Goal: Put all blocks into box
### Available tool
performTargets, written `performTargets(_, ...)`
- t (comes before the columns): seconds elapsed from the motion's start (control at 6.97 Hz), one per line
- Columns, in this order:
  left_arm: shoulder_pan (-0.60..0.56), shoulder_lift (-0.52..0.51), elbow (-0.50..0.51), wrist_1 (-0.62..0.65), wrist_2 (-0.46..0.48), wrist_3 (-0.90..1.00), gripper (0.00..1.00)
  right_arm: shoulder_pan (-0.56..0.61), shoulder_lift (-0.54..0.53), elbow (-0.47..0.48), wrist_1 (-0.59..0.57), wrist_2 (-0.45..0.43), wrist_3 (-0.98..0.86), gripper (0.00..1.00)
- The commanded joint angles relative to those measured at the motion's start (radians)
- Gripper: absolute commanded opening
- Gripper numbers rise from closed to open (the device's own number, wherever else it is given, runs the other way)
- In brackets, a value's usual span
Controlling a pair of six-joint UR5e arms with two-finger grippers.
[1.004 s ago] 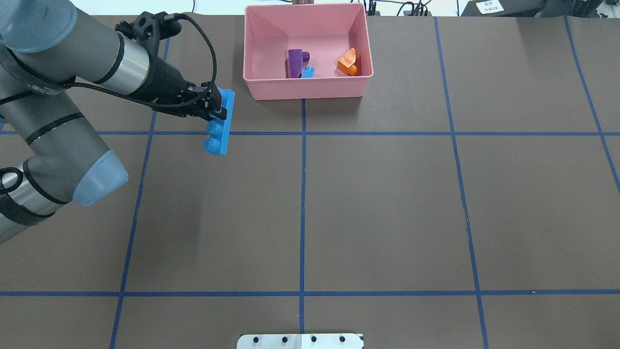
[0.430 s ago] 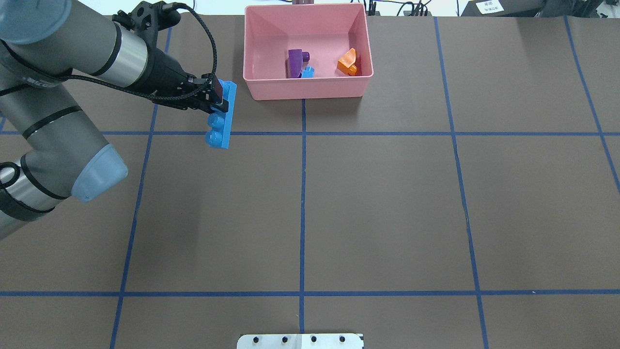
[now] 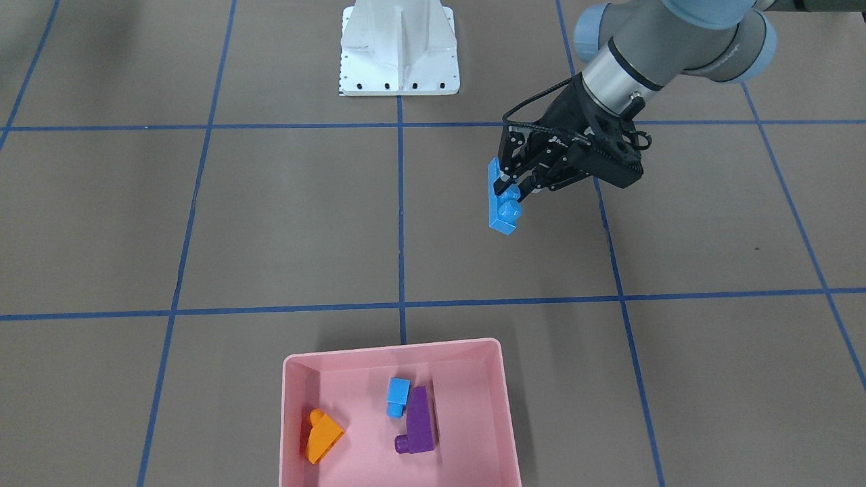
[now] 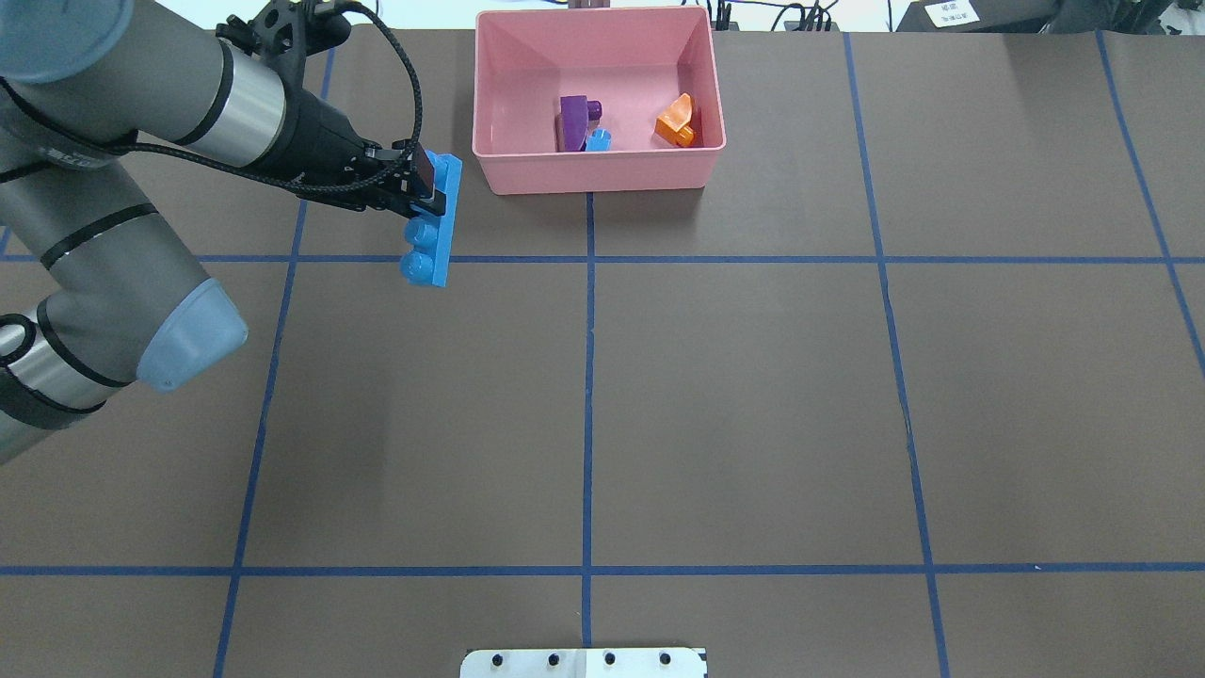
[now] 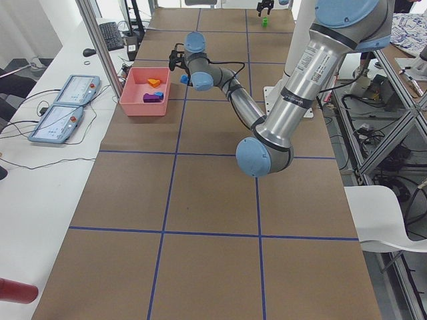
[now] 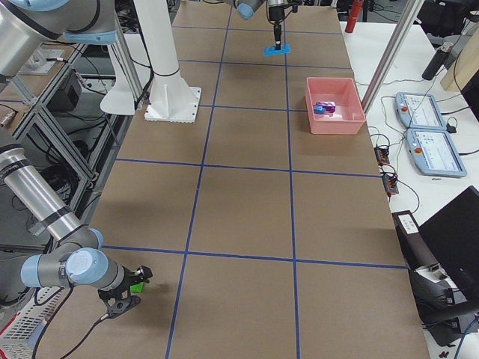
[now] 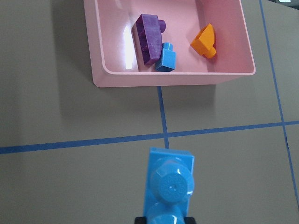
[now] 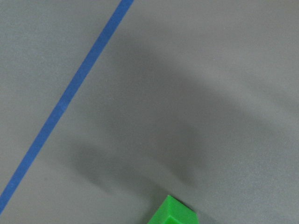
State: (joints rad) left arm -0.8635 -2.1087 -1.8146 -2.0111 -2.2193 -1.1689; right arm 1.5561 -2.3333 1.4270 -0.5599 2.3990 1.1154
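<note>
My left gripper (image 4: 425, 193) is shut on the long blue block (image 4: 435, 231), which hangs above the table to the left of the pink box (image 4: 593, 175). In the left wrist view the block (image 7: 170, 184) points toward the box (image 7: 159, 79). The purple block (image 4: 571, 121), the small blue block (image 4: 599, 140) and the orange block (image 4: 676, 121) lie inside the box. The green block (image 6: 137, 286) is far off at my right gripper (image 6: 123, 298). That gripper is open. The green block (image 8: 173, 214) shows at the right wrist view's bottom edge.
The white base plate (image 4: 584, 662) sits at the table's near edge. Blue tape lines cross the brown table. Tablets (image 6: 426, 127) and cables lie on the bench beyond the box.
My left gripper has lifted the long blue block a little higher. The blocks in the box have not moved.
</note>
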Motion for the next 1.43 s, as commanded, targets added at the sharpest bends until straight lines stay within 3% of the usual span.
performTargets(0.0, 0.001, -0.029, 0.015, 0.003, 0.016, 0.0, 0.0, 0.001, 0.002, 0.0, 0.002, 0.008, 0.047, 0.99)
performTargets(0.29, 0.014, -0.169, 0.165, 0.005, 0.076, -0.003, 0.0, -0.001, 0.002, 0.001, 0.003, 0.012, 0.099, 0.99)
performTargets(0.72, 0.014, -0.182, 0.178, 0.003, 0.078, -0.002, 0.0, -0.001, 0.015, 0.004, 0.015, 0.014, 0.214, 0.99)
performTargets(1.29, 0.012, -0.183, 0.167, 0.003, 0.081, 0.0, 0.0, -0.004, 0.023, 0.003, 0.017, 0.127, 0.238, 0.99)
